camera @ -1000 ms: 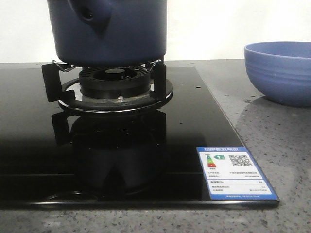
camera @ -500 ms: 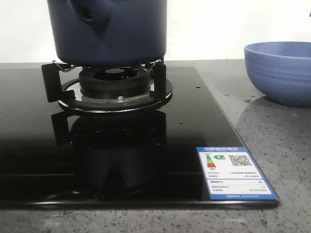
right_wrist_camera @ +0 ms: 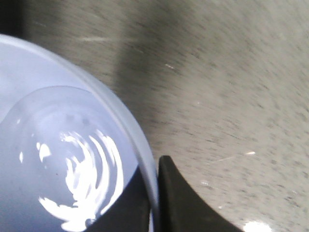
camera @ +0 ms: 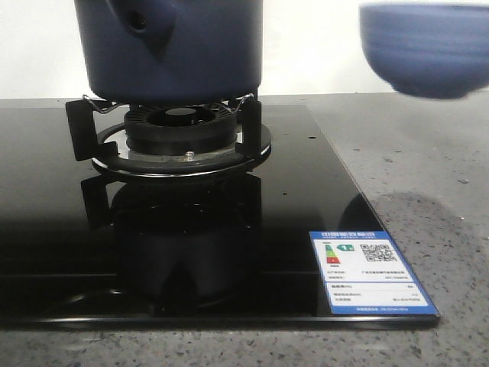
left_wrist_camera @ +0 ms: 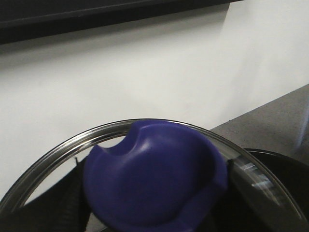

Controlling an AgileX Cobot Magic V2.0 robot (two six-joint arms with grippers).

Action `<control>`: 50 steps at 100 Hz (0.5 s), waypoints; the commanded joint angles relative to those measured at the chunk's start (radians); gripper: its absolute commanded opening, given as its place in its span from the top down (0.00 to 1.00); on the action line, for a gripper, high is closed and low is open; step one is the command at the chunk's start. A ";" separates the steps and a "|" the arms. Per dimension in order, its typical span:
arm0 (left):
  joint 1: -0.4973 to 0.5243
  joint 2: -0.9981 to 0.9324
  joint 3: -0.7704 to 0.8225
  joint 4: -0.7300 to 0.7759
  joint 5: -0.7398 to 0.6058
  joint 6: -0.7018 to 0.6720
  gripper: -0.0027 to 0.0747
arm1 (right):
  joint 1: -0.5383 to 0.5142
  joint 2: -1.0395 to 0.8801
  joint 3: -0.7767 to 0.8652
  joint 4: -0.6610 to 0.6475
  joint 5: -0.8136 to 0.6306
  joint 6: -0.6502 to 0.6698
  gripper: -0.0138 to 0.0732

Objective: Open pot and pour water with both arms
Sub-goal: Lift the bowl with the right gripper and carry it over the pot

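The dark navy pot [camera: 176, 53] stands on the burner [camera: 182, 134]; its top is cut off by the front view's edge. My left gripper [left_wrist_camera: 154, 215] is shut on the blue knob [left_wrist_camera: 154, 179] of a glass lid with a metal rim [left_wrist_camera: 63, 147], seen against the white wall. The lighter blue bowl [camera: 424, 50] hangs in the air at the upper right, off the counter. My right gripper [right_wrist_camera: 154, 203] pinches its rim; rippling water [right_wrist_camera: 77, 188] shows inside the bowl [right_wrist_camera: 58, 121]. Neither gripper shows in the front view.
The black glass cooktop [camera: 61, 229] carries an energy label [camera: 370, 271] at its front right corner. Grey speckled countertop [camera: 428, 206] lies to the right, with the bowl's shadow on it. A white wall stands behind.
The blue bowl has risen from the countertop and shifted a little left. The pot has not moved.
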 commanded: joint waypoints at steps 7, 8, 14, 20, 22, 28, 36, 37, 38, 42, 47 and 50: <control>0.002 -0.009 -0.038 -0.067 -0.068 -0.011 0.50 | 0.059 -0.037 -0.163 0.048 0.028 0.046 0.91; 0.002 -0.009 -0.038 -0.067 -0.071 -0.011 0.50 | 0.062 -0.037 -0.170 0.048 0.031 0.046 0.91; 0.002 -0.009 -0.038 -0.067 -0.090 -0.011 0.50 | 0.087 -0.035 -0.233 0.048 0.047 0.057 0.91; 0.002 -0.009 -0.038 -0.067 -0.109 -0.011 0.50 | 0.107 -0.019 -0.296 0.050 0.081 0.070 0.91; 0.002 -0.009 -0.038 -0.067 -0.112 -0.011 0.50 | 0.115 -0.013 -0.322 0.050 0.093 0.077 0.91; 0.002 -0.007 -0.038 -0.067 -0.117 -0.011 0.50 | 0.139 0.011 -0.399 0.053 0.116 0.090 0.91; 0.006 -0.003 -0.038 -0.067 -0.128 -0.011 0.50 | 0.172 0.050 -0.490 0.080 0.123 0.094 0.91; 0.009 -0.003 -0.038 -0.067 -0.128 -0.011 0.50 | 0.178 0.053 -0.505 0.083 0.123 0.097 0.91; 0.011 -0.003 -0.038 -0.070 -0.128 -0.012 0.50 | 0.182 0.056 -0.513 0.087 0.123 0.096 0.91; 0.024 -0.003 -0.038 -0.074 -0.128 -0.012 0.50 | 0.203 0.077 -0.561 0.099 0.123 0.103 0.91; 0.042 -0.003 -0.038 -0.076 -0.123 -0.014 0.50 | 0.231 0.104 -0.614 0.106 0.123 0.116 0.91; 0.054 -0.003 -0.038 -0.078 -0.123 -0.022 0.50 | 0.248 0.123 -0.643 0.106 0.123 0.123 0.91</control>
